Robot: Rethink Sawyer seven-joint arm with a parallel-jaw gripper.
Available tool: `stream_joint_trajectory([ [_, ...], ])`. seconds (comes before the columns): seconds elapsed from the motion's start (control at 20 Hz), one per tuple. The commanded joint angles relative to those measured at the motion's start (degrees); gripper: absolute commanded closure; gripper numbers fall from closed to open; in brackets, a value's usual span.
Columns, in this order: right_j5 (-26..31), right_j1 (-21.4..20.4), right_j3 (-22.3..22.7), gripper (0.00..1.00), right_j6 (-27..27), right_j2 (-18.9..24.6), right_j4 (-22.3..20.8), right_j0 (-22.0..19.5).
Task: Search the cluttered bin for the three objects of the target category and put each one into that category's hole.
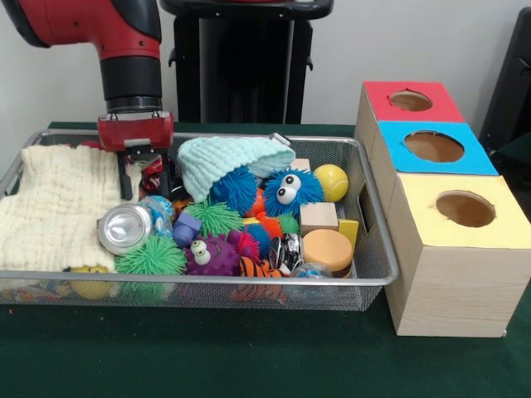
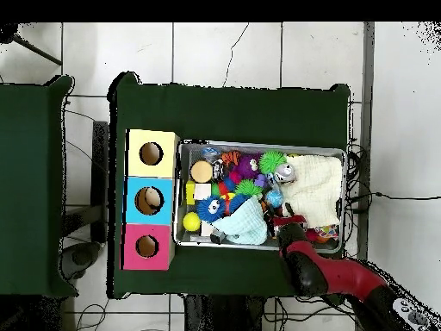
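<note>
The pincer hangs open and empty inside the wire bin; a crumpled red-and-white item lies just below it, and three holed boxes stand well off to its side.

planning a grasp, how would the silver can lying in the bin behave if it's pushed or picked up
The silver can lies on its side, so a push would probably roll it, though the green spiky ball and cream cloth beside it may stop it. It looks thin-walled and likely light; a hard squeeze could dent it. Its shiny surface may slip.

Boxes red, blue, yellow; cloth cream; ball yellow.
</note>
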Motion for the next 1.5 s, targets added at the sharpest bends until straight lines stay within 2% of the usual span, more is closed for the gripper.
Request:
stream_joint_trajectory([
  [0.05,5.49,-1.71,-1.98,0.00,10.54,-13.27,8.64,12.19],
  [0.35,3.90,-0.76,-1.39,0.00,9.20,-13.26,8.76,11.59],
  [0.9,5.91,-1.35,-1.80,0.00,7.53,-10.71,6.25,10.03],
  [1.1,4.26,-2.45,-1.29,0.00,7.80,-10.57,5.73,9.99],
  [1.35,6.29,-4.16,-0.37,0.00,7.80,-9.16,6.03,8.99],
  [1.5,10.92,-8.38,2.43,0.00,6.73,-4.88,5.83,5.37],
])
